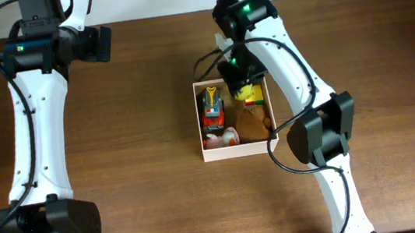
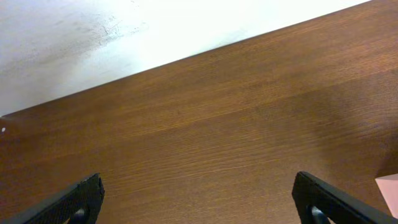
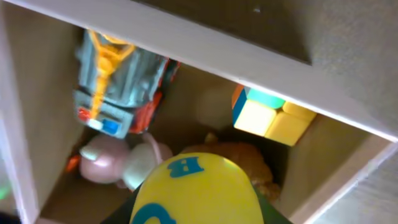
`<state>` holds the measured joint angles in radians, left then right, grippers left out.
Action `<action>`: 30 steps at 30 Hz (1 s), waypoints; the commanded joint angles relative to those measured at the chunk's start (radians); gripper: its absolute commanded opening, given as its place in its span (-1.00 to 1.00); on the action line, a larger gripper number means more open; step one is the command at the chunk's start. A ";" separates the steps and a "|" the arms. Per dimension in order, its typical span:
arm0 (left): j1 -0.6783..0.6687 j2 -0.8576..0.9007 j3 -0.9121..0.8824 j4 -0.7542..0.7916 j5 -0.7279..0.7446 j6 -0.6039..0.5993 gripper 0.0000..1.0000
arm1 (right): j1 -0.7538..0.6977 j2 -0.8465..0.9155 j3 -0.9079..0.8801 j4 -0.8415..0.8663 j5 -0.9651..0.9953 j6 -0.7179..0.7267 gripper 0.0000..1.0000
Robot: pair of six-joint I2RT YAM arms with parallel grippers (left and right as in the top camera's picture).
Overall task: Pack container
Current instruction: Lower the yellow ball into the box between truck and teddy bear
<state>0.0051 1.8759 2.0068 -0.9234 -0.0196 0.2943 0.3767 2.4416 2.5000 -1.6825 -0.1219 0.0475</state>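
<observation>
The container (image 1: pixel 236 151) is a square cardboard box with white walls and a tan inside, at the table's middle; its wall also shows in the right wrist view (image 3: pixel 205 51). In it lie a blue and orange toy vehicle (image 1: pixel 212 106) (image 3: pixel 118 87), a pink plush (image 1: pixel 222 138) (image 3: pixel 118 163), a brown plush (image 1: pixel 254 124) (image 3: pixel 239 155) and a yellow cube puzzle (image 3: pixel 273 118). My right gripper (image 1: pixel 245 87) hangs over the box's far right corner, shut on a yellow ball with blue letters (image 3: pixel 193 190). My left gripper (image 2: pixel 199 202) is open and empty over bare table at the far left.
The brown wooden table (image 2: pixel 217 124) ends at a white wall (image 2: pixel 93 37) at the back. A pale corner of the box (image 2: pixel 388 190) shows at the right edge of the left wrist view.
</observation>
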 commanded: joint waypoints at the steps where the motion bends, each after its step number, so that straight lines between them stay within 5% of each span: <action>1: -0.002 -0.006 0.016 0.003 -0.003 -0.010 0.98 | 0.011 -0.006 -0.062 0.019 0.001 -0.011 -0.31; 30: -0.002 -0.006 0.016 0.003 -0.003 -0.010 0.99 | 0.016 -0.006 -0.134 0.089 -0.002 -0.015 0.09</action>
<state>0.0051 1.8759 2.0068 -0.9230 -0.0196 0.2943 0.3824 2.4416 2.3714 -1.5959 -0.1223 0.0406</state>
